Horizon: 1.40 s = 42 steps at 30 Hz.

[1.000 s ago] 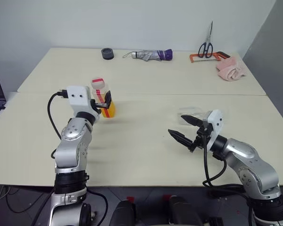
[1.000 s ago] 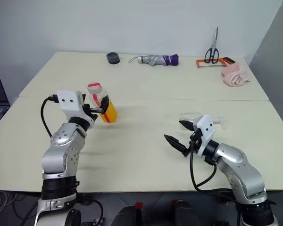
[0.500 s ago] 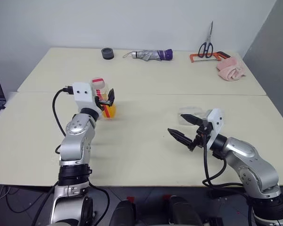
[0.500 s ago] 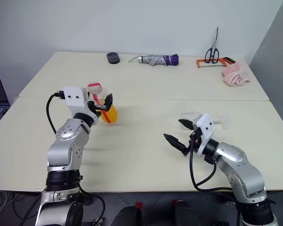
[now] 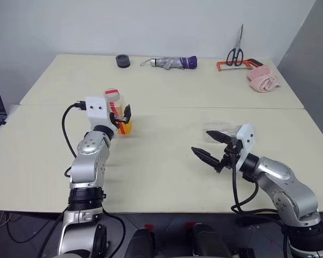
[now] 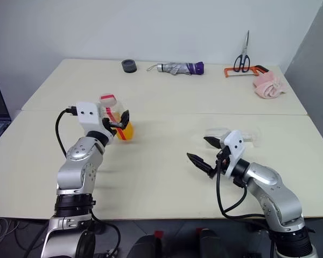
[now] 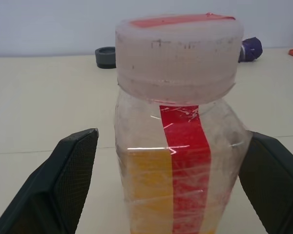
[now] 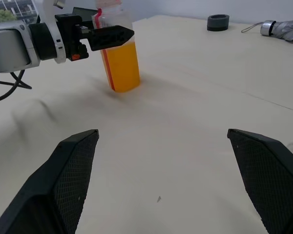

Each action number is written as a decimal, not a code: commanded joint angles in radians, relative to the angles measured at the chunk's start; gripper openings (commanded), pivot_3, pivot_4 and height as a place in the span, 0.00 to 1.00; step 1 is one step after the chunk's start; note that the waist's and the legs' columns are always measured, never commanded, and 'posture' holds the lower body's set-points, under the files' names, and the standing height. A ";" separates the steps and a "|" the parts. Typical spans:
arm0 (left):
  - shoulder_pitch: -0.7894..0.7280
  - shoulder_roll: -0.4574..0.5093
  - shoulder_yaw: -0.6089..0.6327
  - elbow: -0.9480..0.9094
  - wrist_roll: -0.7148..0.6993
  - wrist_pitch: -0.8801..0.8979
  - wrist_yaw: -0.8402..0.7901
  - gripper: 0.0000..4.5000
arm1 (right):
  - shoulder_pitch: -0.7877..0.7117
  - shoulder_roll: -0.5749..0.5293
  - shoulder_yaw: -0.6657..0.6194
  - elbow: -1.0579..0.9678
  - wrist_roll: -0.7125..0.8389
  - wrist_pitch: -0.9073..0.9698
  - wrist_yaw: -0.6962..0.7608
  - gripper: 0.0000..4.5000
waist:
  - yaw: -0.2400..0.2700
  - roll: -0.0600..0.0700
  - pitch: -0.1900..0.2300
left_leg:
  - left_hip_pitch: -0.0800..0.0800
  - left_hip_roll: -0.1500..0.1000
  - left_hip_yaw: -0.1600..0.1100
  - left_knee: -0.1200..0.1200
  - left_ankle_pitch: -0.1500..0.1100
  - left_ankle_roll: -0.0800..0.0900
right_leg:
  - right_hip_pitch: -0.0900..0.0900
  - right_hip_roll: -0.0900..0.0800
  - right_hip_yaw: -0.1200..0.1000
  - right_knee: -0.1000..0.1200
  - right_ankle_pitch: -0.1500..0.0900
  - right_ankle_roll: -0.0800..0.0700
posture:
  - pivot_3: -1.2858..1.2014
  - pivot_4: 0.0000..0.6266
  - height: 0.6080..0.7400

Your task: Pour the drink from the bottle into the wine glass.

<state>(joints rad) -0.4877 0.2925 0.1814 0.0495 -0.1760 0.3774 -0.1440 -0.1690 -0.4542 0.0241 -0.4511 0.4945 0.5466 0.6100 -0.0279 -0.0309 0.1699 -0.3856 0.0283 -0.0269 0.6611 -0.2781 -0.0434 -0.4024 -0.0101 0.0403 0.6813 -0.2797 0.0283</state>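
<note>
Capped bottle upright w/ orange drink; open left tool astride

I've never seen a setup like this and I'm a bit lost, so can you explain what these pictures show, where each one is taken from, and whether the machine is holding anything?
This is a two-armed humanoid robot at a pale table. Two pictures come from cameras in its head, looking down over both arms. The other two come from cameras on each wrist, looking out between that arm's two black fingers.

The left gripper is open, with its fingers either side of a capped bottle of orange drink; nothing is gripped yet. The right gripper is open and empty, in front of a clear wine glass.

At the far edge lie a folded umbrella, scissors, a pink cloth and a dark round object.
</note>
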 commanded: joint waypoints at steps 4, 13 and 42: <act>-0.036 -0.002 -0.006 0.000 0.007 -0.050 -0.008 1.00 | -0.003 0.002 -0.010 -0.031 0.020 -0.002 0.005 1.00 | 0.000 0.000 0.000 | 0.000 0.000 0.000 0.000 0.000 0.000 | 0.000 0.000 0.000 0.000 0.000 0.000 | 0.52 0.24 1.00; -0.036 -0.008 -0.012 0.015 0.006 -0.068 -0.011 0.51 | -0.006 -0.001 -0.011 -0.032 0.018 0.003 0.007 1.00 | 0.000 0.000 0.000 | 0.000 0.000 0.000 0.000 0.000 0.000 | 0.000 0.000 0.000 0.000 0.000 0.000 | 0.52 0.24 1.00; 0.028 -0.006 -0.071 -0.143 -0.063 -0.050 -0.172 0.43 | 0.002 0.000 0.000 -0.051 -0.031 -0.042 -0.021 1.00 | 0.001 0.000 0.000 | -0.001 0.000 0.000 0.000 0.000 0.000 | 0.000 0.000 0.000 0.000 0.000 0.000 | 0.52 0.24 1.00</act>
<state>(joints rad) -0.4279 0.2741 0.1153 -0.0376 -0.2237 0.3443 -0.2885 -0.1685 -0.4522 0.0411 -0.4521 0.4668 0.5275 0.5976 -0.0274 -0.0309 0.1699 -0.3861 0.0278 -0.0267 0.6612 -0.2781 -0.0434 -0.4026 -0.0105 0.0401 0.6813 -0.2797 0.0283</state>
